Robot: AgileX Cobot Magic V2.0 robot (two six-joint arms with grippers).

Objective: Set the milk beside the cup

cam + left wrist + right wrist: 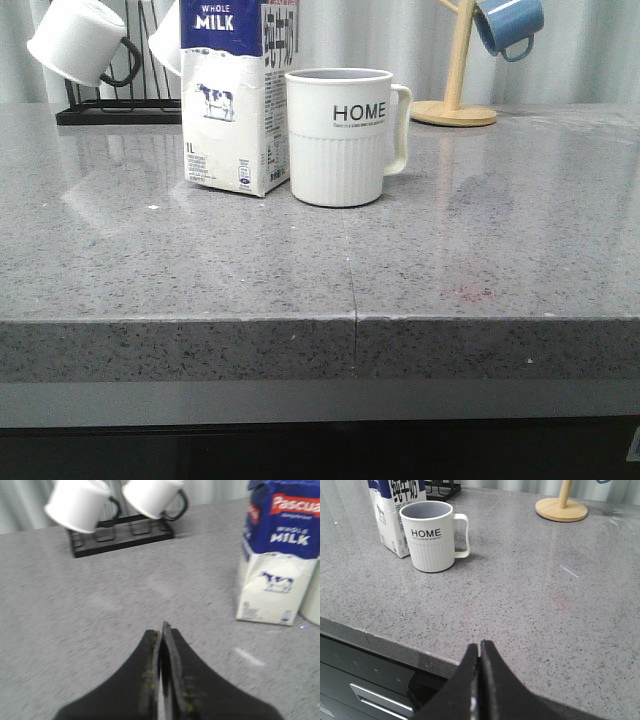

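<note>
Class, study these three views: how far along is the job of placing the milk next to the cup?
Done: the milk stands upright right beside the cup on the counter. In hand: nothing; the left tool and right tool are shut, empty and away. Left: apparently nothing.

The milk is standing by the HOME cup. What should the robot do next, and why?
Probably nothing more than keeping both arms back. The milk stands upright right beside the cup, on the side away from its handle, and the left gripper and right gripper are both shut, holding nothing, well clear of them.
</note>
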